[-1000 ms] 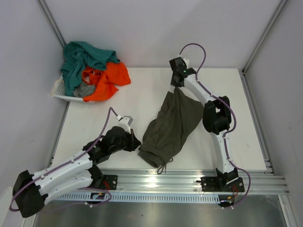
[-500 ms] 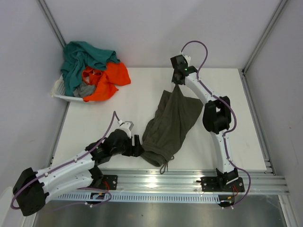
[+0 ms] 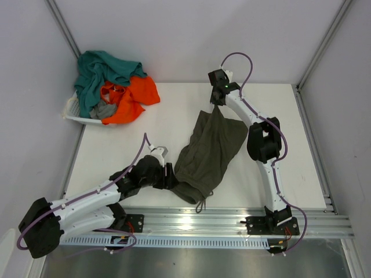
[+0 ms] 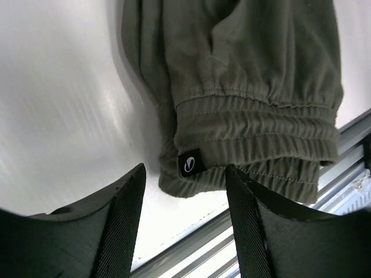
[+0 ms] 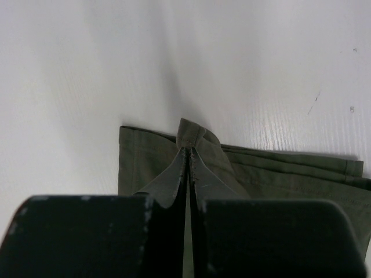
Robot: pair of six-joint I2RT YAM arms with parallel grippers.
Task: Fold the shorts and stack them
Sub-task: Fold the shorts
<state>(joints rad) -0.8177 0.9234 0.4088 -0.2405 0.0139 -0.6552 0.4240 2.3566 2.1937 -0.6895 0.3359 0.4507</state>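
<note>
The dark olive shorts (image 3: 208, 153) lie stretched across the table, drawstring waist at the near edge and a leg end at the far side. My right gripper (image 3: 216, 109) is shut on that far hem, and the right wrist view shows the cloth (image 5: 278, 174) pinched up between its fingertips (image 5: 188, 152). My left gripper (image 3: 170, 176) is open at the waistband's left corner. In the left wrist view the elastic waistband (image 4: 255, 133) with its small black label lies just beyond the spread fingertips (image 4: 185, 174), and nothing is gripped.
A white basket (image 3: 74, 116) at the far left corner holds teal shorts (image 3: 101, 72), orange shorts (image 3: 136, 95) and grey shorts (image 3: 103, 110). A metal rail (image 3: 232, 220) runs along the table's near edge, just past the waistband.
My left gripper has opened and moved down at the waistband corner. The right gripper keeps its hold on the hem, almost where it was.
</note>
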